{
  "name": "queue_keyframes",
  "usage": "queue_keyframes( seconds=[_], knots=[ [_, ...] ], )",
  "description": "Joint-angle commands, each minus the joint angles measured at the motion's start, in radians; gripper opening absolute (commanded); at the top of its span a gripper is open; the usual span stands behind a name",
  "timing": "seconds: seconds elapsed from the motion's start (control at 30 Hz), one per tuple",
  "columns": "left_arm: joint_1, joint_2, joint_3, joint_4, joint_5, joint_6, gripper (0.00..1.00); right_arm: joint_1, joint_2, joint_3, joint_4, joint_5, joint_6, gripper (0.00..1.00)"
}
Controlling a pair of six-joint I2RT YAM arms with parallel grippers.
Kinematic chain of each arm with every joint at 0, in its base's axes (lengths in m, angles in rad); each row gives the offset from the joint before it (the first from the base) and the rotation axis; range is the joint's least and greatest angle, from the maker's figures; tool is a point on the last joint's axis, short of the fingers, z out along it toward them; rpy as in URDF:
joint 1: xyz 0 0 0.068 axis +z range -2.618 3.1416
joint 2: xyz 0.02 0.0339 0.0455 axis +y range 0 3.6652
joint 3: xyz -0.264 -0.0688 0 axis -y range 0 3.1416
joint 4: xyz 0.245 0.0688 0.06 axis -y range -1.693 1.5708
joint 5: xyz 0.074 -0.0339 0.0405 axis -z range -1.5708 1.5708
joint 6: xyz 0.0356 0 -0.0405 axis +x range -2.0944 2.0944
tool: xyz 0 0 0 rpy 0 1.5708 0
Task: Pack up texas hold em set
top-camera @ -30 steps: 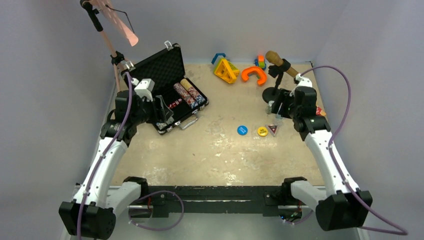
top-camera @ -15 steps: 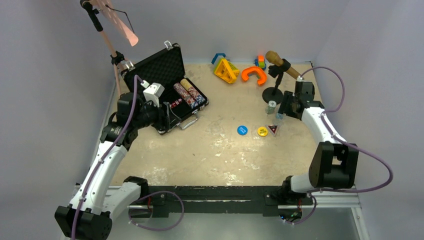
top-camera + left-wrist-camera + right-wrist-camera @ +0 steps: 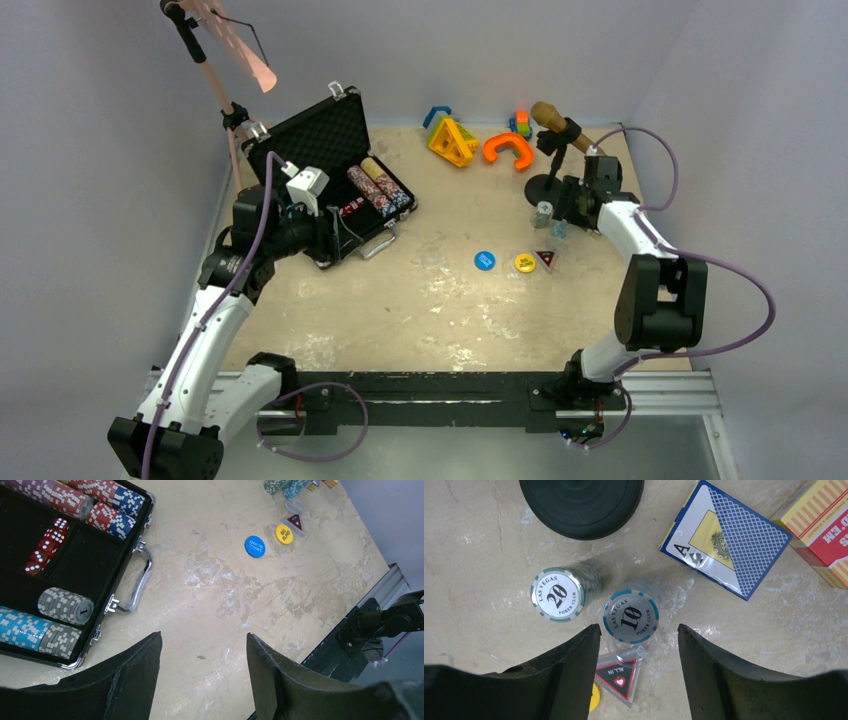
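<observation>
While right gripper (image 3: pixel 638 631) gapes over the 10-chip stack (image 3: pixel 631 616) | left gripper (image 3: pixel 203 636) wide, empty, beside briefcase (image 3: pixel 80 566)

— What is read on the chip stacks?
— "LAS VEGAS 20 POKER CLUB" on the green-edged stack (image 3: pixel 557 595); "10" is shown instead on the blue-edged stack (image 3: pixel 631 616) at its 4 o'clock.
— And the markers?
— "SMALL BLIND" is printed on the blue disc (image 3: pixel 255 546), "BIG BLIND" on the yellow disc (image 3: pixel 284 533), "ALL IN" on the triangular marker (image 3: pixel 619 672).
</observation>
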Motion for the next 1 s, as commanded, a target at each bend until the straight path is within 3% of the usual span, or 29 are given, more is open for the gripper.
queue_keyframes(
  seconds=[0.0,0.23,0.4,0.63,0.8,0.97],
  knots=[
    [-0.004,-0.011,0.016,0.022,0.018,0.022,0.67,0.002,0.02,0.048,0.047,-0.015,-0.01,0.6],
    [-0.004,-0.008,0.017,0.022,0.015,0.021,0.67,0.003,0.059,0.052,0.047,-0.039,-0.026,0.57],
    [-0.004,-0.006,0.016,0.023,0.012,0.022,0.66,0.004,0.078,0.056,0.051,-0.039,-0.037,0.5],
    [-0.004,-0.009,0.017,0.02,0.002,0.03,0.66,0.004,0.013,0.089,-0.049,0.053,-0.028,0.01],
    [-0.006,-0.007,0.014,0.03,0.024,0.018,0.67,0.017,-0.174,0.058,-0.099,0.073,-0.017,0.0],
    [-0.084,-0.006,-0.01,0.08,0.085,0.017,0.66,0.056,-0.322,0.07,-0.173,-0.07,-0.034,0.0]
  ],
)
